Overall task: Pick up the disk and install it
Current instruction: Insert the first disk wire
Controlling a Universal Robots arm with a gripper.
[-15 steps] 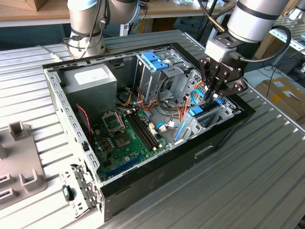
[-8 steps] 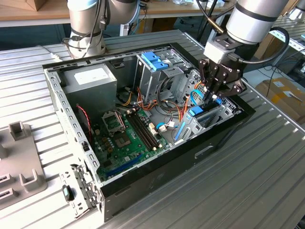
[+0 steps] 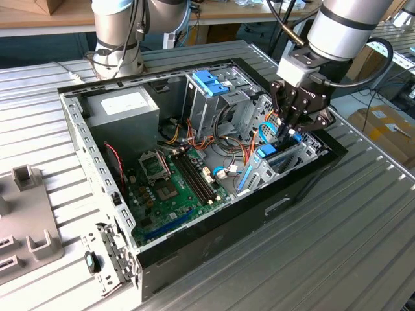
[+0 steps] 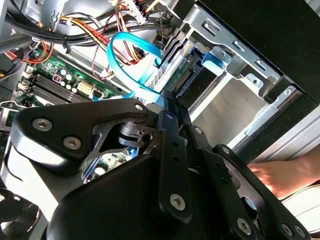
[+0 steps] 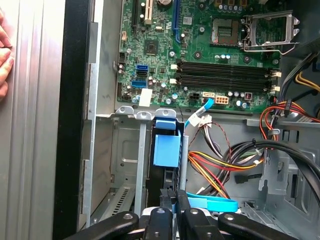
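One disk [image 5: 166,150]: stiff, dense metal drive in a blue plastic carrier. We judged it shock-sensitive and smooth-faced. It stood on edge in the drive bay [image 5: 125,145], directly ahead of the fingers [image 5: 163,205], which were shut at its carrier's end.

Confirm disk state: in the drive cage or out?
In. The disk stands on edge inside the drive cage, between its rails; fully seated, cannot tell.
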